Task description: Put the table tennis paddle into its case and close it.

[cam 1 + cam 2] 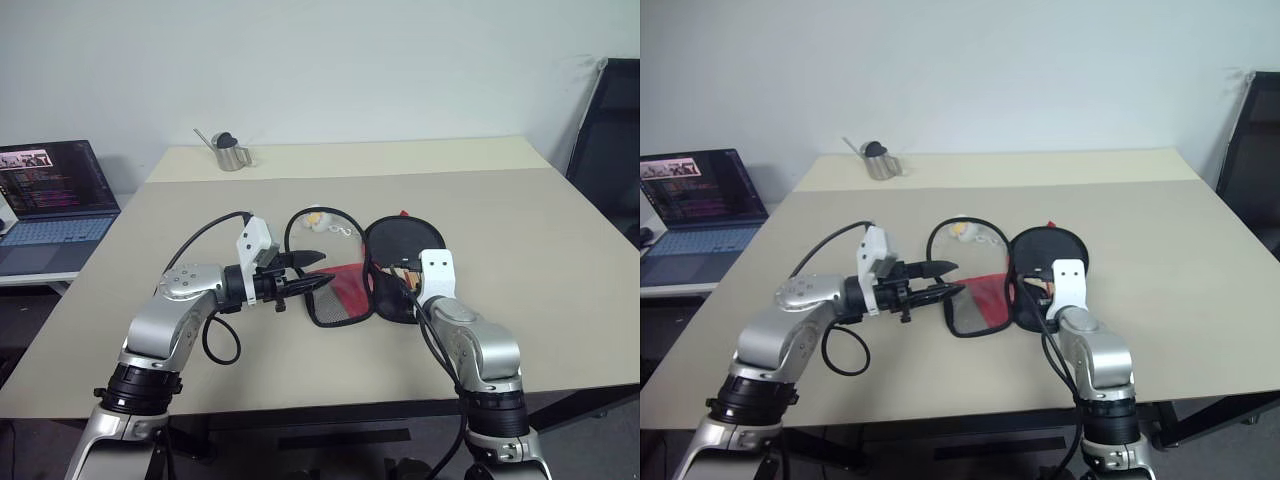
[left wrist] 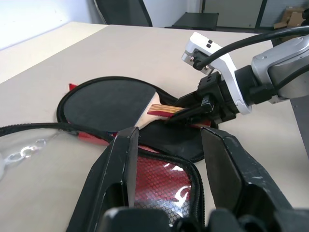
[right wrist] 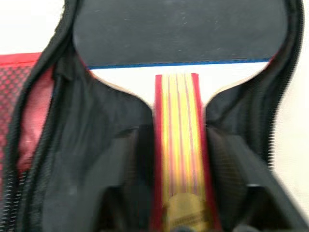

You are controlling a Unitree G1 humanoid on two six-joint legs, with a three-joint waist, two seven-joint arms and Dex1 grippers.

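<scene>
A broad beige desk [image 1: 520,260] fills the centre of the head views, with an open laptop [image 1: 55,205] on a lower surface at the left edge and a dark chair [image 1: 612,140] at the right edge. At mid-frame the case [image 1: 345,285] lies unzipped and spread flat on the desk, its red mesh-lined flap folded toward the left and its black half toward the right. The table tennis paddle [image 2: 108,104] rests in that black half, round black face toward the far side of the desk, striped handle pointing back at the robot. The right pincer [image 2: 190,110] sits at the handle, one finger on each side; the right wrist view shows narrow gaps between fingers and wood, so the pincer looks parted rather than clamped. The left pincer [image 1: 305,283] hovers at centre-left over the red flap, pointing toward the right of the frame, its fingers apart and holding nothing. A small metal pitcher [image 1: 231,152] stands at the desk's far edge, upper left of centre, and a small yellow-and-white object [image 1: 318,218] lies at the far end of the case's left flap.
</scene>
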